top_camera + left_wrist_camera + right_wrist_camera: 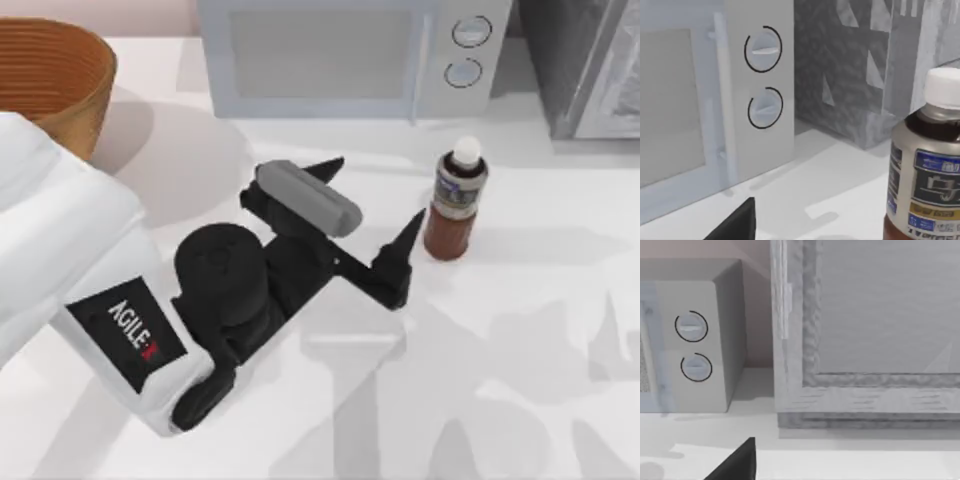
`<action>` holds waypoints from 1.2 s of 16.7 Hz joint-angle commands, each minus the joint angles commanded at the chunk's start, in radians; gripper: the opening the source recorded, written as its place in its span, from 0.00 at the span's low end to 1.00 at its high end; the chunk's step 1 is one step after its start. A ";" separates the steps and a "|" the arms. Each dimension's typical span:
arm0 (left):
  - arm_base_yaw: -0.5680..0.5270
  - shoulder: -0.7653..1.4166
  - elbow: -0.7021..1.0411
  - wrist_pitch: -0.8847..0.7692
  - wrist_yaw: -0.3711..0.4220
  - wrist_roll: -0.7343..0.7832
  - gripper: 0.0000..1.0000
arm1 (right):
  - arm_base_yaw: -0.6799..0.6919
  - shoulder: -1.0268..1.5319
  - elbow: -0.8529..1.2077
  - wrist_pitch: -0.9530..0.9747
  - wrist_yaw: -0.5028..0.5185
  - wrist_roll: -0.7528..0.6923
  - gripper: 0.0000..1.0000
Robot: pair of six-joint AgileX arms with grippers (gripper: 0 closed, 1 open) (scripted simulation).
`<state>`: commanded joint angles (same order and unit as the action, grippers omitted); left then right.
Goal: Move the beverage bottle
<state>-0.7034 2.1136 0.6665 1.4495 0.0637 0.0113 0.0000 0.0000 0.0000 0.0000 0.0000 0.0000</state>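
Tabletop [520, 400], white and flat, carrying a pale grey box-shaped microwave [330, 55] with two round knobs on its panel.

Standing upright just in front of the microwave's knob panel: small beverage bottle [455, 200], reddish-brown lower body, grey-blue label band, white screw cap. Resting on the tabletop, not lifted, not gripped.

Reaching in front of the microwave's door: left gripper [375, 195], black, on the white AgileX arm. Jaws spread wide, holding nothing. One fingertip pointing toward the microwave's door, the other just beside the beverage bottle's lower body, on the side away from the knobs' outer edge. Bottle outside the gap between the two fingers, not between them. Touching or a hair apart: cannot tell.

From the left wrist view: microwave knobs close ahead, beverage bottle near and tall beside them.

Beside the microwave, on its knob side: grey mottled box-like cabinet [590, 70]. On the microwave's other side, well apart: brown woven basket [45, 80].

Right gripper [735, 465], a dark edge in the right wrist view, facing the microwave's knob side and the grey cabinet; open or closed cannot be told.
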 joint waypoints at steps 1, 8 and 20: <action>-0.018 0.054 0.017 0.037 0.001 0.000 1.00 | 0.000 0.000 0.000 0.000 0.000 0.000 1.00; -0.060 0.185 0.056 0.123 0.005 0.001 1.00 | 0.000 0.000 0.000 0.000 0.000 0.000 1.00; -0.071 0.308 0.413 -0.108 -0.005 0.000 1.00 | 0.000 0.000 0.000 0.000 0.000 0.000 1.00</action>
<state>-0.7744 2.4216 1.0800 1.3419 0.0590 0.0111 0.0000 0.0000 0.0000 0.0000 0.0000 0.0000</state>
